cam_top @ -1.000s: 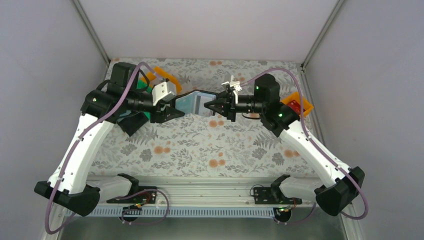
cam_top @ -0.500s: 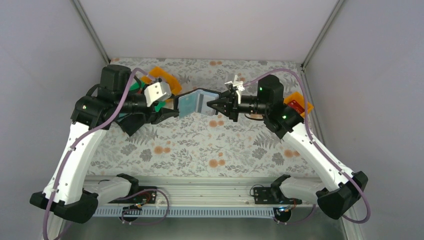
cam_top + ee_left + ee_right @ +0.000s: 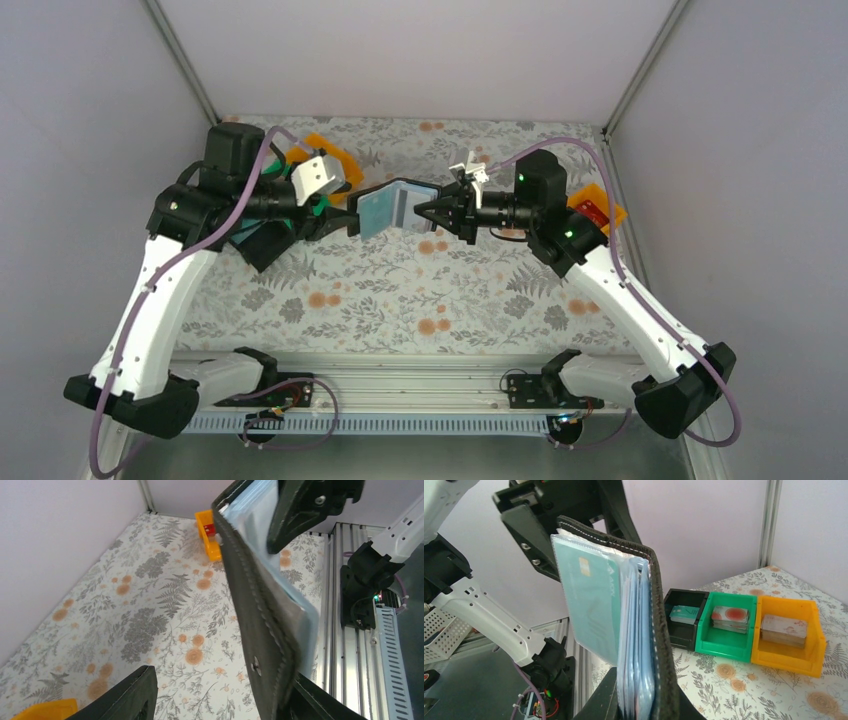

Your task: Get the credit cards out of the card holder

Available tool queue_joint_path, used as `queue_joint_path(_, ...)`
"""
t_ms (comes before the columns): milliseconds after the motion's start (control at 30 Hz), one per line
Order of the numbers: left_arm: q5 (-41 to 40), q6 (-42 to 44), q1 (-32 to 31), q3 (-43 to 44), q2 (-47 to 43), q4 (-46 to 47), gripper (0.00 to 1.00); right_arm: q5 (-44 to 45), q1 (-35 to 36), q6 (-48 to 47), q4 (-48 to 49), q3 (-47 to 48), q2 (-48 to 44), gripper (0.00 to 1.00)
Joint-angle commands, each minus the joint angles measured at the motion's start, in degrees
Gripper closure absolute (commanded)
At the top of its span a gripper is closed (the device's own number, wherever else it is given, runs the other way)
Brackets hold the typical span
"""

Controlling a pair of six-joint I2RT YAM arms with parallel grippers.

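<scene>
The black card holder (image 3: 392, 206) hangs in the air between my two grippers, half open, with bluish clear pockets. My right gripper (image 3: 428, 212) is shut on its right end; in the right wrist view both fingers clamp the holder (image 3: 659, 630) from below, and a teal card (image 3: 591, 600) sits in its front pocket. My left gripper (image 3: 335, 222) is open at the holder's left end. In the left wrist view the holder (image 3: 255, 610) leans against the right finger (image 3: 320, 705) while the left finger (image 3: 125, 695) stands far off.
Black (image 3: 684, 632), green (image 3: 724, 647) and orange (image 3: 804, 662) trays stand in a row behind the left arm, each with cards in it. A second orange tray (image 3: 612, 214) with a red item sits by the right arm. Grey walls close in the table.
My left gripper has opened a little and drawn back slightly to the left, still at the holder's left end. My right gripper still holds the holder, which has folded slightly.
</scene>
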Motion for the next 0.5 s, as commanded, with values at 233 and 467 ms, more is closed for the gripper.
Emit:
queue_joint_path(233,3.3,-3.0,0.3,1.8,2.7,2.8,0.38,-1.6,-0.5,0.4,1.4,1.8,-0.9,0.96)
queue_joint_path(467,6.7,-4.1,0.1,2.5,4.8,3.4,0.2,-0.9,-0.4,1.0,1.0,3.0,0.3,0.96)
